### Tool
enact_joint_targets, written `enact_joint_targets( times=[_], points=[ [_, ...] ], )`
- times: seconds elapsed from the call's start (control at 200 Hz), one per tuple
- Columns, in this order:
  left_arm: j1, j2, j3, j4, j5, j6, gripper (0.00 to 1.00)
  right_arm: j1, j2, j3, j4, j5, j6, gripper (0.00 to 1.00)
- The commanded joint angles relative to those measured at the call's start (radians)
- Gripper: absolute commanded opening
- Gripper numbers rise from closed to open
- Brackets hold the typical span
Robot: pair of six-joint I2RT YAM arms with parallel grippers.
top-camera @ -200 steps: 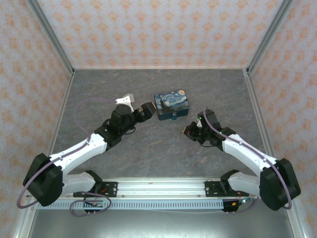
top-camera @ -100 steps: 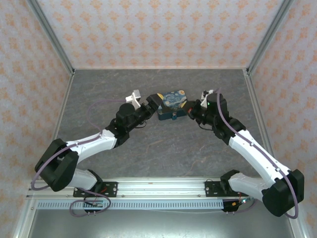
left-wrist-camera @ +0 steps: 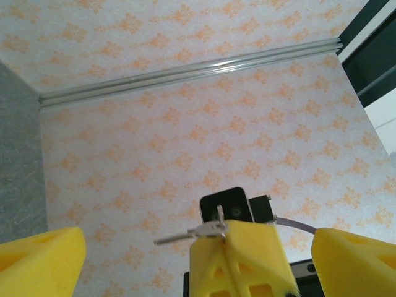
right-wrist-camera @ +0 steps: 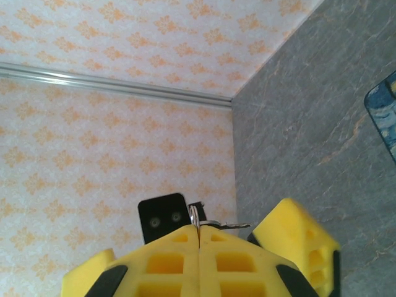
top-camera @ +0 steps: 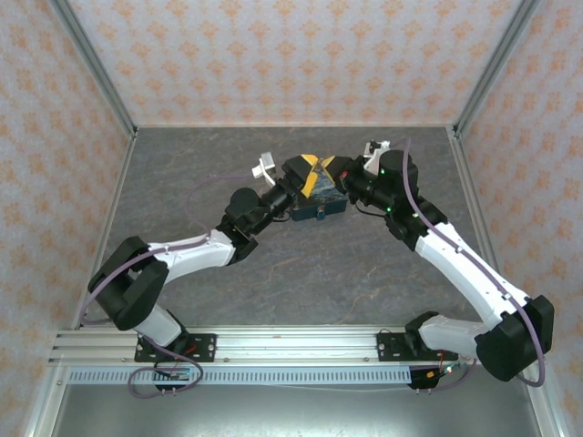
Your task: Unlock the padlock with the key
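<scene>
My right gripper (right-wrist-camera: 198,240) is shut on the key (right-wrist-camera: 232,225), a thin pale metal piece on a small ring that sticks out sideways from the fingertips. In the left wrist view the same key (left-wrist-camera: 185,234) pokes left from those closed yellow fingers (left-wrist-camera: 238,260). My left gripper (left-wrist-camera: 198,247) is wide open, one finger (left-wrist-camera: 37,260) on each side of the right gripper's fingers, not touching them. From above, the left gripper (top-camera: 308,171) and the right gripper (top-camera: 344,179) meet over the painted tin (top-camera: 319,208). The padlock hangs on the front of the tin.
The blue-and-yellow tin (right-wrist-camera: 383,114) sits on the grey floor mid-back, partly covered by the two grippers. Patterned walls close the back and both sides. A black block with two holes (right-wrist-camera: 162,216) stands just behind the right gripper's fingertips.
Both arms have reached forward and risen, coming together above the tin. The open left gripper now straddles the right gripper's fingers. The right gripper stayed shut on the key.
</scene>
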Motion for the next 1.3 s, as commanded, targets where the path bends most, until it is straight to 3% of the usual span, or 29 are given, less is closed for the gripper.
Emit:
enact_joint_targets(
  times=[0.0, 0.786, 1.136, 1.291],
  points=[
    [-0.010, 0.029, 0.040, 0.104, -0.025, -0.035, 0.94, 0.016, -0.007, 0.000, 0.049, -0.020, 0.030, 0.00],
    [-0.037, 0.084, 0.103, 0.094, -0.026, -0.027, 0.89, 0.029, -0.037, -0.074, 0.008, 0.071, 0.034, 0.00],
    [-0.044, 0.074, 0.086, 0.076, -0.032, -0.025, 0.79, 0.031, -0.038, -0.057, -0.040, 0.114, -0.002, 0.00],
    [-0.044, 0.066, 0.084, 0.050, -0.036, -0.020, 0.69, 0.030, -0.043, -0.060, -0.042, 0.120, -0.002, 0.00]
  ],
)
